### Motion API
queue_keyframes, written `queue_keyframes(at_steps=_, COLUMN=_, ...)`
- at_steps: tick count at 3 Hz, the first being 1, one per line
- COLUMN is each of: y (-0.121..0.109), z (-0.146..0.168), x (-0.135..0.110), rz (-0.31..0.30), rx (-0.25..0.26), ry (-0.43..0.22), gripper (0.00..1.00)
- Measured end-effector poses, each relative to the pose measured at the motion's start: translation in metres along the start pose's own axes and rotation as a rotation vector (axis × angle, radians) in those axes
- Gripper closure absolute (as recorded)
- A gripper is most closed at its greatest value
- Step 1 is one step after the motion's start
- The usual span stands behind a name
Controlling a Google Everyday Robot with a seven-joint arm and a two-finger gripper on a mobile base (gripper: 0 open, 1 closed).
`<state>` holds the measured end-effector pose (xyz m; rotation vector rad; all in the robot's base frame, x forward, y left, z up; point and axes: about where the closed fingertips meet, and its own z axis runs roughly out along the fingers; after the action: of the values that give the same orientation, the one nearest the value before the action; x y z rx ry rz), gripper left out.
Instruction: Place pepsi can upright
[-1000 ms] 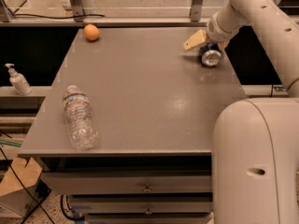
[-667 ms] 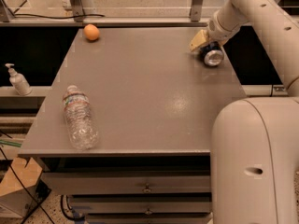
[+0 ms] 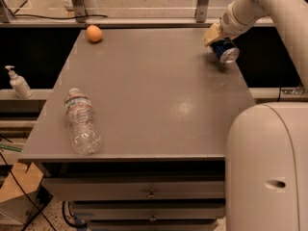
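The pepsi can (image 3: 225, 51) is dark blue with a silver end. It sits at the table's far right, tilted, with its silver end facing front-right and slightly off the surface. My gripper (image 3: 215, 36), with pale yellow fingers, is at the can's upper left and closed around its body. The white arm comes in from the upper right corner.
A clear plastic water bottle (image 3: 83, 121) lies on its side at the grey table's (image 3: 154, 95) front left. An orange (image 3: 94, 33) sits at the far left corner. A soap dispenser (image 3: 18, 82) stands on a shelf to the left. Part of my white arm (image 3: 267, 167) fills the lower right.
My gripper moved right onto the can and closed on it. The can has risen slightly and shifted right, tilting off the table.
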<state>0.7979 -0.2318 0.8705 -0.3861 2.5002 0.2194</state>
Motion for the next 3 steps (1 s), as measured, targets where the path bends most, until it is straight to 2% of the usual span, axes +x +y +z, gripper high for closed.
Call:
queue_keyframes(at_steps=1, y=0.013, z=-0.027, x=-0.009, rz=-0.053, rx=-0.104, ry=-0.085, gripper=1.00)
queue_keyframes(at_steps=2, y=0.035, z=-0.069, x=-0.024, rz=-0.151, rx=-0.238, ry=-0.231, gripper=1.00)
queue_keyframes(at_steps=3, y=0.057, z=-0.116, x=-0.030, rz=-0.291, rx=-0.326, ry=-0.377, gripper=1.00)
